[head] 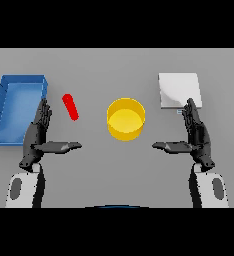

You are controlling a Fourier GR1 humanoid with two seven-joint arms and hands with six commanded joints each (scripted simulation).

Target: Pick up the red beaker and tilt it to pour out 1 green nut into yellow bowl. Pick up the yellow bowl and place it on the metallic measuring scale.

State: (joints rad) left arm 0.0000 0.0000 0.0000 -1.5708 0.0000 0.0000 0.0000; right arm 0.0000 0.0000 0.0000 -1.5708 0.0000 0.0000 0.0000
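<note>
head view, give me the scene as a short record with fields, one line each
red beaker: on the table, left of the bowl, not held
yellow bowl: centre of the table, upright, no nut visible inside
scale: pale square plate at upper right, nothing on it
blue tray: far left, open top
left hand: open, beside the tray, thumb pointing inward
right hand: open, just below the scale, holding nothing
task state: nothing grasped yet

The right hand [196, 132] covers the near corner of the metallic scale [179, 90]. The red beaker [70, 106] is too small to show any nut inside. The left hand [39, 132] overlaps the blue tray's [16, 107] near corner.
</note>
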